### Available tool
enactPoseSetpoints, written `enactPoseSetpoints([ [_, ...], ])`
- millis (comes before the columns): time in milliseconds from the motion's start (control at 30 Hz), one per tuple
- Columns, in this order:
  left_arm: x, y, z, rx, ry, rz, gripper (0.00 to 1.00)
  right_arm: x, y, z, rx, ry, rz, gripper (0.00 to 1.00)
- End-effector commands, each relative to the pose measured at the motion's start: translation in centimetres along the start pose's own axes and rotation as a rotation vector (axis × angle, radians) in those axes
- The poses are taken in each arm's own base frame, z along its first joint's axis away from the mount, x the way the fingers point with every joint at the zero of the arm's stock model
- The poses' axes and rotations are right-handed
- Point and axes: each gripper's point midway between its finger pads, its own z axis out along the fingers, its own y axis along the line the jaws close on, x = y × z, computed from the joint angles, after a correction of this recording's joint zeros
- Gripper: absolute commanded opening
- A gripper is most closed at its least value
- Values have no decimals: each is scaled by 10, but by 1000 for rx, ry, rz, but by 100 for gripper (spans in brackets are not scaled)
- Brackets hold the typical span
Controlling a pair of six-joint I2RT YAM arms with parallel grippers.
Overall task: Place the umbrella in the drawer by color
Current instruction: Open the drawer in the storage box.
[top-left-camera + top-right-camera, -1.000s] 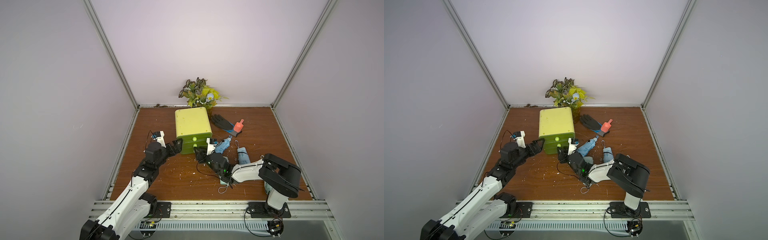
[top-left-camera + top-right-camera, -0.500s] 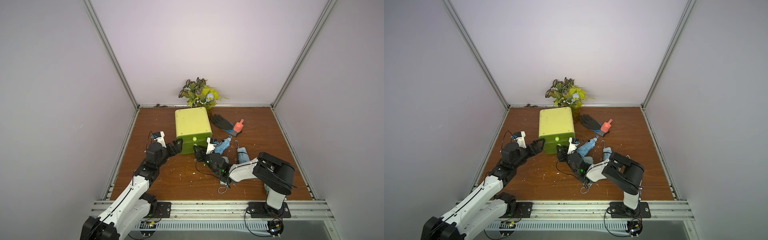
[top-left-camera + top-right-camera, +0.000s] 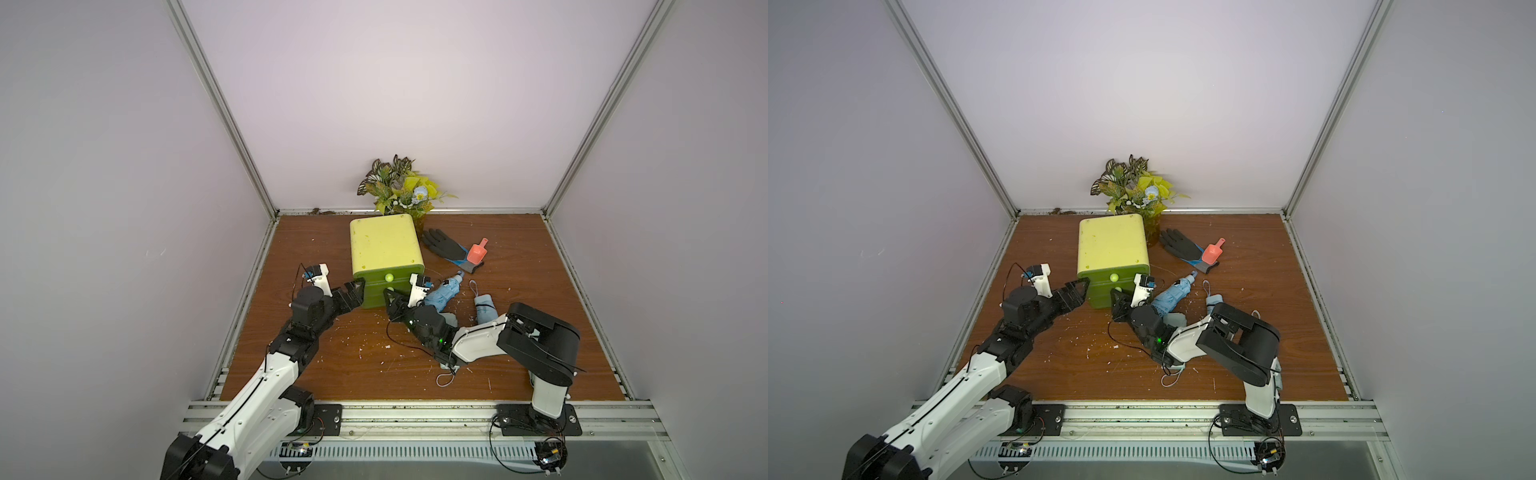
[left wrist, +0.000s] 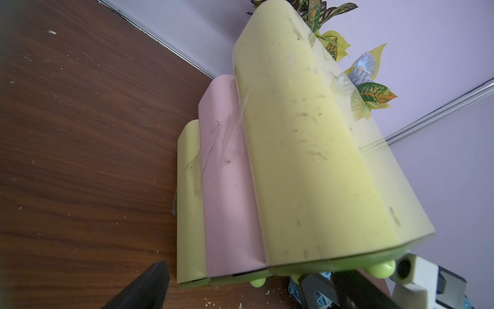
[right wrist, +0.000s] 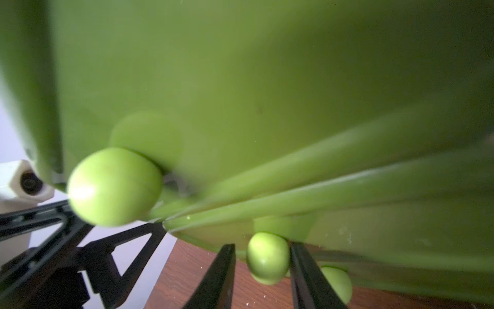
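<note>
The right end effector (image 3: 390, 296) is nose-in against the front of the yellow-green drawer unit (image 3: 384, 245). From its wrist camera you can see the two black fingers (image 5: 219, 278) set close either side of the middle knob (image 5: 267, 258) of the three. One finger looks like it's touching and there's a sliver of daylight on the other side, so honestly I can't tell if it's properly clamped or just bracketing it. Either way the knob sits right between the fingers. My guess is the pull has to come straight back along the drawer's run, toward the near edge of the table (image 3: 353, 365).

The left end effector (image 3: 357, 293) is spread wide, holding nothing, sitting at the unit's left front corner. Could be there to brace the thing, but that's only my read.

No umbrella is in a drawer yet. The bright blue umbrella (image 3: 442, 293) lies folded on the table just beside the right wrist, on the side away from the drawers. Its long axis slants toward the back right, narrow end aimed at the black glove (image 3: 442, 245). A greyer-blue umbrella (image 3: 486, 311) lies a bit further right, running roughly front to back. The right arm is clearly the nearer one to both.

No brand, label or writing I could read anywhere.
</note>
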Motion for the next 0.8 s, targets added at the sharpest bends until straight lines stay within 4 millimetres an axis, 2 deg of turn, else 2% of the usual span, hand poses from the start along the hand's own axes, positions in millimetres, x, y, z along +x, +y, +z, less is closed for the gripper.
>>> enactPoseSetpoints([
  [0, -2, -4, -1, 23, -22, 1, 100, -22, 18, 3, -56, -87, 60, 28],
  [233, 1, -3, -1, 27, -18, -7, 100, -23, 22, -4, -90, -74, 68, 14],
  [467, -1, -3, 2, 28, -25, -19, 100, -21, 25, -23, -118, -39, 75, 14],
  [767, -2, -4, 2, 24, -21, -20, 100, -7, 39, -63, -134, 31, -2, 15],
])
